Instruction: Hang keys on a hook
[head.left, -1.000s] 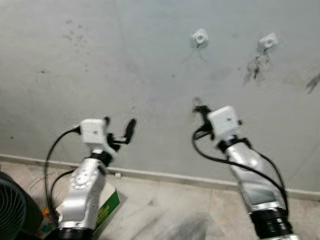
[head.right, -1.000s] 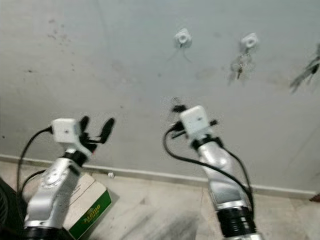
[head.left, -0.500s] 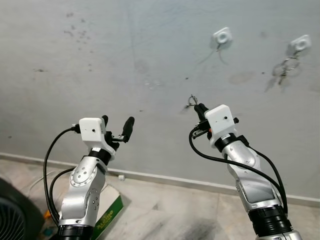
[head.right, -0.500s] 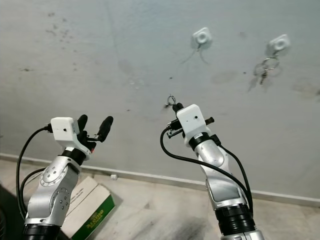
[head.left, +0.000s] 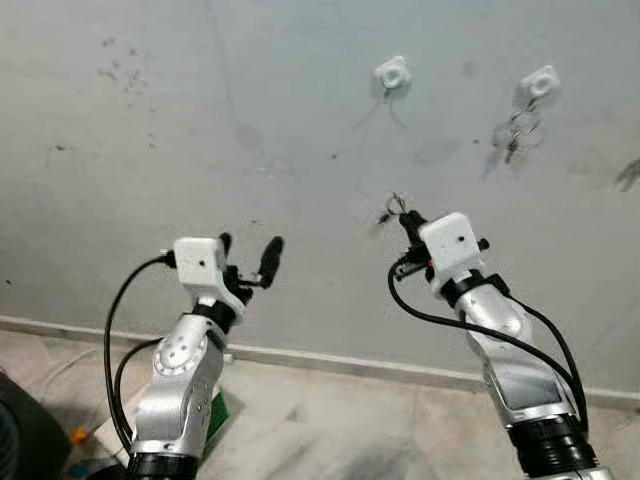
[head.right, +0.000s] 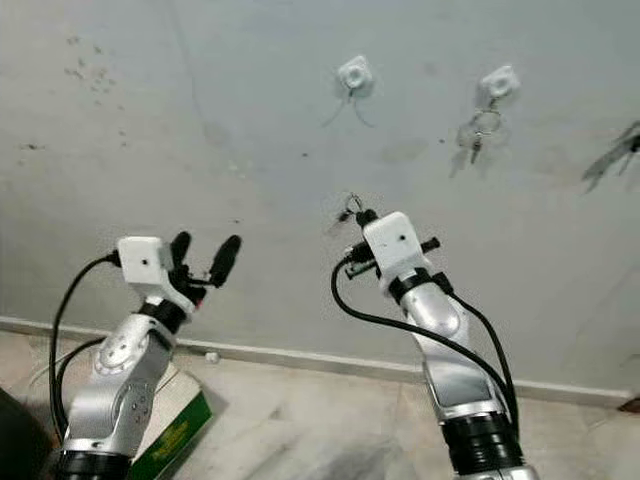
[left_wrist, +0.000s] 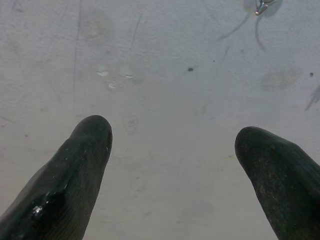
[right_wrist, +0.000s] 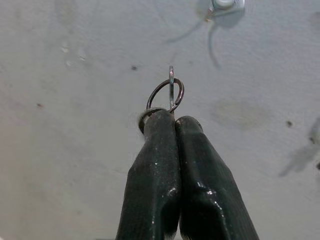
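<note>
An empty white hook is fixed high on the grey wall. To its right, a second white hook carries a bunch of keys. My right gripper is raised in front of the wall, well below the empty hook and slightly right of it. It is shut on a thin metal key ring that sticks up past its fingertips. The empty hook lies ahead of that gripper. My left gripper is held up lower on the left, open and empty, with its fingers facing bare wall.
A pale skirting board runs along the foot of the wall above a tiled floor. A green and white box lies on the floor behind my left arm. A dark object sits at the lower left. A dark mark shows on the wall at far right.
The camera has shifted. The right gripper, still shut on the key ring, now stands almost straight under the empty hook instead of to its left. The left gripper stays open.
</note>
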